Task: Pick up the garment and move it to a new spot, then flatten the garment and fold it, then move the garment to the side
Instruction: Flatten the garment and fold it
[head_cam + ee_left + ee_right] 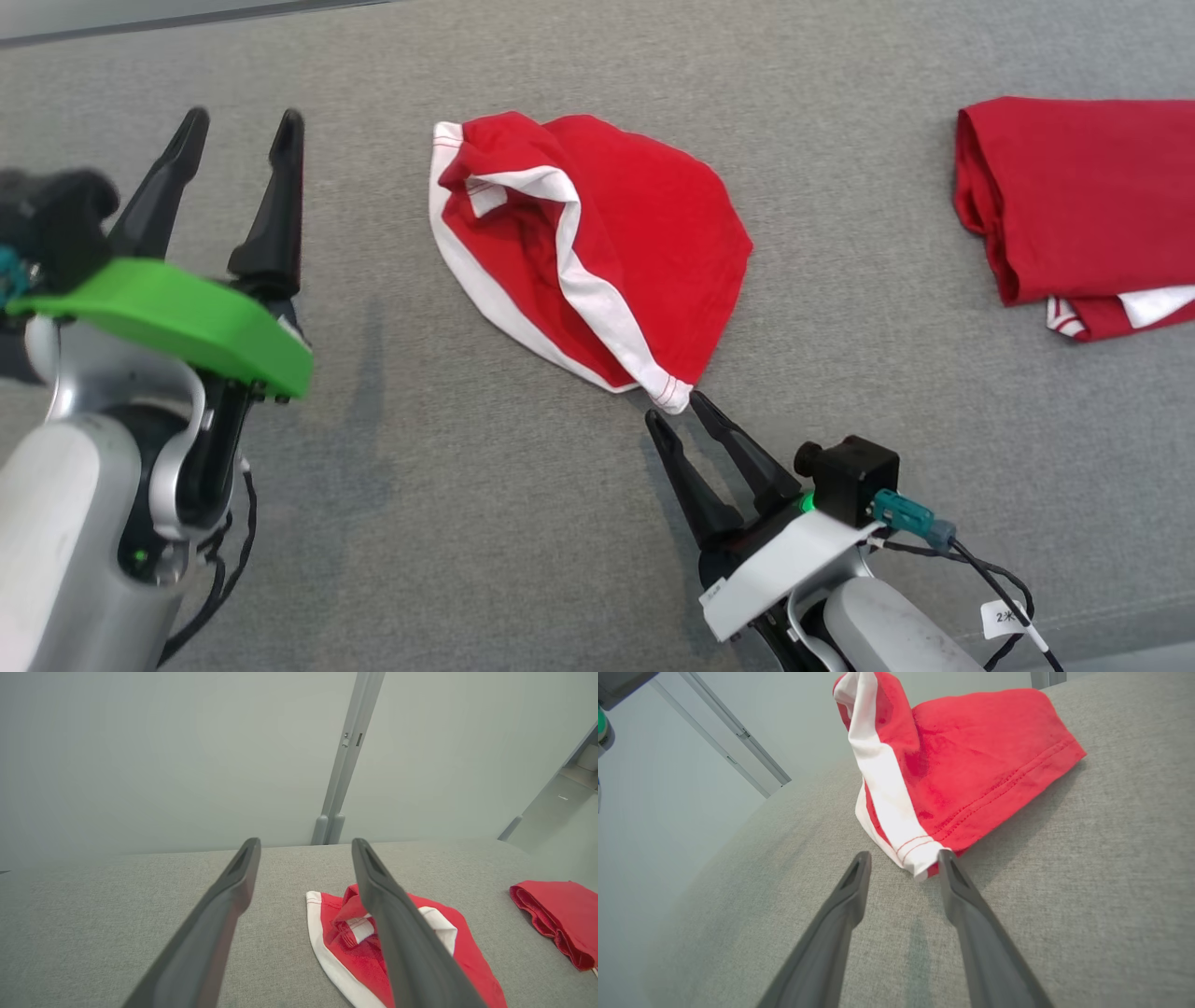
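A red garment [635, 243] with white side stripes lies crumpled on the grey cloth surface, in the middle of the head view; it also shows in the left wrist view [355, 947] and the right wrist view [971, 765]. My right gripper [680, 413] stands open at the garment's near white-hemmed corner, its fingertips [948, 858] touching that corner, nothing between them. My left gripper [245, 126] is open and raised to the left of the garment, well apart from it; its fingers [373, 868] are empty.
A second red garment [1074, 196], folded, with white trim, lies at the right edge of the surface [467, 523]. Behind the surface stand a pale wall and a grey post [345, 765].
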Motion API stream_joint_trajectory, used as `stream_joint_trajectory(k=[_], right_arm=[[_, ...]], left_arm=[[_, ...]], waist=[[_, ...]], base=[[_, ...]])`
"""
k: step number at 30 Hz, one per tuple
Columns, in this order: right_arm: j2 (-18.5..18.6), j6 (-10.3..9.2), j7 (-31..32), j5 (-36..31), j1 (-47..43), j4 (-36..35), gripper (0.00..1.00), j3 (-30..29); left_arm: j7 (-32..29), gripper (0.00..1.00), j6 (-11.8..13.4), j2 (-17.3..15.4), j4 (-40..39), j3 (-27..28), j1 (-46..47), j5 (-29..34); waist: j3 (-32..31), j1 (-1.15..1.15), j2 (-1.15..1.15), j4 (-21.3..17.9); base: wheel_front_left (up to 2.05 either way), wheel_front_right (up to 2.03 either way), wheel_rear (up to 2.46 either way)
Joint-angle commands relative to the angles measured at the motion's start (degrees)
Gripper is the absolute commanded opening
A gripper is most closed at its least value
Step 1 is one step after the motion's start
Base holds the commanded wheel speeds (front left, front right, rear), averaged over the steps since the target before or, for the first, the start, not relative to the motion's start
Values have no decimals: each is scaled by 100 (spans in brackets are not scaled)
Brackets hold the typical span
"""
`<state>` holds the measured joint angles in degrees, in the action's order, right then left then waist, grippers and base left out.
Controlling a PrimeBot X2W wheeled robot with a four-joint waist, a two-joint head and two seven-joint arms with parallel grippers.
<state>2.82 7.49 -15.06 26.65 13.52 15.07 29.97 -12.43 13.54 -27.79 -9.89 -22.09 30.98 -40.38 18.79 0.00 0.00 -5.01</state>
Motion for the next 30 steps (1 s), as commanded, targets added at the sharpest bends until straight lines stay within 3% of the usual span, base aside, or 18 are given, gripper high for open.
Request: stream_joint_trajectory(k=[1,3,6,13,15,17,18,20,22,26,29,30], right_arm=[[18,-1,-15,38,80,29,71,-56],[19,0,-15,26,94,67,65,-111],[19,0,-15,-23,102,157,78,-191],[19,0,-15,-20,114,360,80,-349],[18,0,-15,-21,106,386,71,-369],[18,0,-15,-7,96,407,49,-383],[18,0,-15,-14,95,425,47,-378],[18,0,-15,-88,108,483,51,-346],[19,-1,-15,-120,101,548,69,-323],[19,-1,-15,-198,134,645,80,-340],[18,0,-15,-246,176,687,72,-300],[18,0,-15,-254,182,693,63,-267]], left_arm=[[83,100,136,-84,-232,119,-331,-67],[169,100,244,-133,-420,225,-613,-105],[330,100,386,-166,-633,372,-1001,-120],[598,100,530,-72,-809,517,-1704,-289],[643,100,517,-52,-817,513,-1813,-316],[654,100,507,-38,-813,507,-1875,-348],[670,100,505,-34,-808,506,-1893,-353],[686,100,505,-29,-796,509,-1911,-361],[699,100,505,-23,-788,506,-1905,-355],[709,100,498,-21,-764,528,-1873,-371],[749,100,489,-14,-739,533,-1860,-371],[761,100,482,-18,-726,534,-1861,-369]], waist=[[-80,0,0,236],[-81,0,0,302],[-83,0,0,370],[-110,0,0,482],[-125,0,0,511],[-142,0,0,533],[-153,0,0,540],[-165,0,0,555],[-164,0,0,570],[-153,0,0,584],[-133,0,0,598],[-128,0,0,601]], base=[[0,0,0],[0,0,0],[0,0,0],[0,0,0],[0,0,0],[0,0,0],[0,0,0],[0,0,0],[0,0,0],[0,0,0],[0,0,0],[0,0,0]])
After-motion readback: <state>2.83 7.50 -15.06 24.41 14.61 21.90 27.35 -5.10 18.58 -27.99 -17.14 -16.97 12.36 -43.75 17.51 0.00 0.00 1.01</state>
